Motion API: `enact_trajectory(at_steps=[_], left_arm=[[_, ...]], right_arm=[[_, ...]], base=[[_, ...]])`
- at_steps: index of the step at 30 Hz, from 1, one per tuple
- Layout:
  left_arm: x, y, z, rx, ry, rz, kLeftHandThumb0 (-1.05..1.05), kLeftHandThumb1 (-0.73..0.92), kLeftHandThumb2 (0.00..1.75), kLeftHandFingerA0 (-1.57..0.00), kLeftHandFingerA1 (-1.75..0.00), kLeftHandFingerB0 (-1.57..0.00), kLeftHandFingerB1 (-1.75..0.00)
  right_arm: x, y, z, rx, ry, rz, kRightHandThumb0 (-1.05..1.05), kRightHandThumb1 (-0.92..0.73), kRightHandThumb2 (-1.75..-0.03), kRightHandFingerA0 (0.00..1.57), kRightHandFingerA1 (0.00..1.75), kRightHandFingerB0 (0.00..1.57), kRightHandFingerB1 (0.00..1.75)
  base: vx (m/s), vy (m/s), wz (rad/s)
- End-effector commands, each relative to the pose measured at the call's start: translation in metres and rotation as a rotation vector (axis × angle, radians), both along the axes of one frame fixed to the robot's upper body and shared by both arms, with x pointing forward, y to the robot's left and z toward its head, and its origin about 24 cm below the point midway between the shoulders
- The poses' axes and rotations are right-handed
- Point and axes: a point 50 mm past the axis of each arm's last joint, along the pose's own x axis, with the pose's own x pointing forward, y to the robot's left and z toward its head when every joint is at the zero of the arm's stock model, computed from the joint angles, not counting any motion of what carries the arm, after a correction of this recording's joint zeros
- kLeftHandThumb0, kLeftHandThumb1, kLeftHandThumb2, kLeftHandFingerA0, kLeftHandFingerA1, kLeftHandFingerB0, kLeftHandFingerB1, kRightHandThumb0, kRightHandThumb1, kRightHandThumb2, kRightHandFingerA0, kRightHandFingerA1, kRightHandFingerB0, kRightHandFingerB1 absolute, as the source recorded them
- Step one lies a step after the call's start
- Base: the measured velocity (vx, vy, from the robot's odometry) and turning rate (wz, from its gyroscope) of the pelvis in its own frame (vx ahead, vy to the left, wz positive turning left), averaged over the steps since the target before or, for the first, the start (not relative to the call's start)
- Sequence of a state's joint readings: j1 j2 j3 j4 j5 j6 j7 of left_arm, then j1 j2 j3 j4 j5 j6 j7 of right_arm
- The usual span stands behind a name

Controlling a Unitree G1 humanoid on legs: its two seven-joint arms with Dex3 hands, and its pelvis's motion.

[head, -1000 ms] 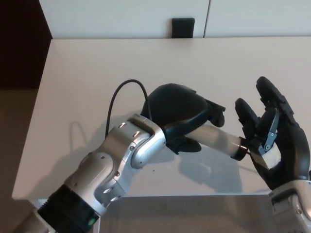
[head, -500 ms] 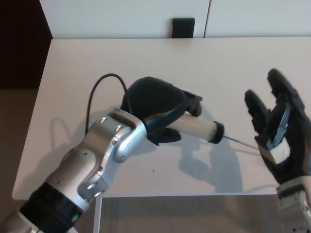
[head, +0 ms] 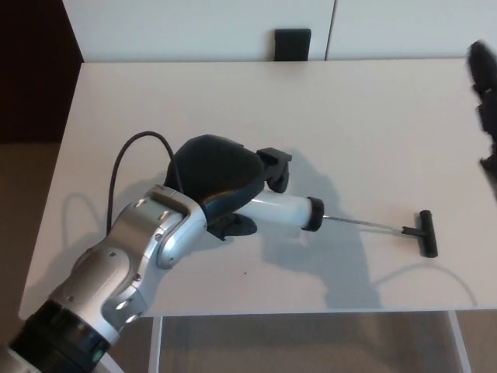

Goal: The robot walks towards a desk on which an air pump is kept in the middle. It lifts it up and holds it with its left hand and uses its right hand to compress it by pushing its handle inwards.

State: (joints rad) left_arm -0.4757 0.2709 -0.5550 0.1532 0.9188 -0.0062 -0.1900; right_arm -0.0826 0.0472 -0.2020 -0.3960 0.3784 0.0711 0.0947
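The robot's left hand (head: 217, 175) was wrapped firmly around the pale barrel of the air pump (head: 281, 210), gripping it near the middle of the white desk (head: 365, 124). From that hand, the pump pointed toward four o'clock. Its thin rod (head: 361, 224) was drawn fully out, ending in a black T-handle (head: 425, 232) that appeared to hang just above the desk, casting a shadow below. A black hose (head: 128, 159) looped from behind the hand toward nine o'clock. The right hand (head: 485, 101) showed only as a dark sliver at the two o'clock edge, well away from the handle; whether its fingers were spread or curled could not be told. To compress well, the right palm should probably meet the T-handle squarely and push straight along the rod, while the left hand held the barrel steady.
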Motion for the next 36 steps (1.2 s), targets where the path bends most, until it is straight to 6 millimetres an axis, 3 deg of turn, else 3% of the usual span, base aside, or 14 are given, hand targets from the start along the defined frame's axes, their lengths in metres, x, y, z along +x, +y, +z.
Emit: enact_trajectory(at_steps=[1, 2, 3, 5, 6, 8, 9, 10, 11, 23, 24, 27, 28, 36], left_arm=[[0.001, 0.017, 0.000, 0.015, -0.002, 0.025, -0.23, 0.72, 0.56, -0.69, -1.60, -0.47, -1.21], [0.001, 0.017, 0.000, 0.014, -0.006, 0.024, -0.23, 0.72, 0.56, -0.69, -1.60, -0.47, -1.21], [0.000, 0.018, 0.000, 0.015, -0.005, 0.024, -0.15, 0.79, 0.56, -0.59, -1.65, -0.58, -1.03], [-0.001, 0.019, 0.000, 0.016, -0.004, 0.024, -0.15, 0.79, 0.56, -0.59, -1.65, -0.58, -1.03], [-0.004, 0.024, 0.004, -0.023, -0.004, 0.019, -0.16, 0.74, 0.57, -0.65, -1.63, -0.73, -0.72], [-0.005, 0.028, 0.010, -0.065, -0.001, 0.025, -0.17, 0.76, 0.57, -0.65, -1.66, -0.74, -0.66], [-0.006, 0.031, 0.014, -0.109, 0.007, 0.031, -0.13, 0.84, 0.57, -0.63, -1.71, -0.63, -0.92], [-0.006, 0.033, 0.017, -0.140, 0.013, 0.034, -0.13, 0.84, 0.57, -0.63, -1.71, -0.63, -0.92], [-0.007, 0.036, 0.023, -0.201, 0.039, 0.042, -0.11, 0.91, 0.60, -0.68, -1.72, -0.48, -1.45], [-0.023, 0.058, 0.067, -0.437, 0.071, 0.005, -0.15, 0.87, 0.61, -0.62, -1.74, -0.58, -1.33], [-0.025, 0.058, 0.070, -0.444, 0.074, -0.003, -0.15, 0.86, 0.63, -0.74, -1.69, -0.61, -1.35], [-0.031, 0.058, 0.074, -0.456, 0.078, -0.031, -0.16, 0.86, 0.64, -0.65, -1.71, -0.59, -1.32], [-0.034, 0.058, 0.076, -0.463, 0.079, -0.043, -0.15, 0.85, 0.64, -0.66, -1.70, -0.60, -1.31], [-0.042, 0.055, 0.078, -0.476, 0.078, -0.066, -0.15, 0.83, 0.62, -0.76, -1.68, -0.61, -1.40]], right_arm=[[0.003, -0.018, 0.005, -0.038, -0.012, -0.079, -0.89, -0.83, -1.19, 0.08, 0.30, 0.07, 0.13], [0.004, -0.019, 0.004, -0.048, -0.008, -0.087, -0.89, -0.83, -1.19, 0.08, 0.30, 0.07, 0.13], [0.005, -0.020, 0.001, -0.059, 0.004, -0.093, -0.89, -0.83, -1.17, 0.08, 0.30, 0.07, 0.14], [0.005, -0.021, -0.001, -0.063, 0.012, -0.095, -0.89, -0.83, -1.17, 0.08, 0.30, 0.07, 0.14], [0.009, -0.027, -0.021, -0.070, 0.091, -0.103, -0.87, -0.82, -1.16, 0.05, 0.25, 0.05, 0.15], [0.011, -0.031, -0.034, -0.064, 0.136, -0.107, -0.87, -0.81, -1.15, 0.06, 0.27, 0.06, 0.16], [0.013, -0.033, -0.040, -0.055, 0.157, -0.106, -0.90, -0.84, -1.17, 0.04, 0.21, 0.04, 0.13], [0.014, -0.034, -0.044, -0.050, 0.170, -0.105, -0.90, -0.84, -1.17, 0.04, 0.21, 0.04, 0.13], [0.016, -0.036, -0.050, -0.044, 0.192, -0.108, -0.83, -0.81, -1.17, 0.00, 0.24, 0.00, 0.17], [0.023, -0.041, -0.080, -0.035, 0.315, -0.107, -0.87, -0.84, -1.17, 0.01, 0.22, 0.01, 0.14], [0.023, -0.040, -0.083, -0.024, 0.326, -0.102, -0.85, -0.83, -1.16, 0.01, 0.24, 0.00, 0.16], [0.022, -0.038, -0.088, -0.001, 0.345, -0.093, -0.76, -0.77, -1.14, 0.00, 0.33, 0.01, 0.24], [0.023, -0.036, -0.091, 0.006, 0.352, -0.090, -0.87, -0.82, -1.14, 0.05, 0.28, 0.06, 0.16], [0.024, -0.028, -0.097, 0.012, 0.380, -0.067, -0.86, -0.82, -1.14, 0.04, 0.27, 0.05, 0.17]], base=[[0.00, 0.000, 0.00], [0.00, 0.000, 0.00], [0.00, 0.000, 0.00], [0.00, 0.000, 0.00], [0.00, 0.000, 0.00], [0.00, 0.000, 0.00], [0.00, 0.000, 0.00], [0.00, 0.000, 0.00], [0.00, 0.000, 0.00], [0.00, 0.000, 0.00], [0.00, 0.000, 0.00], [0.00, 0.000, 0.00], [0.00, 0.000, 0.00], [0.00, 0.000, 0.00]])
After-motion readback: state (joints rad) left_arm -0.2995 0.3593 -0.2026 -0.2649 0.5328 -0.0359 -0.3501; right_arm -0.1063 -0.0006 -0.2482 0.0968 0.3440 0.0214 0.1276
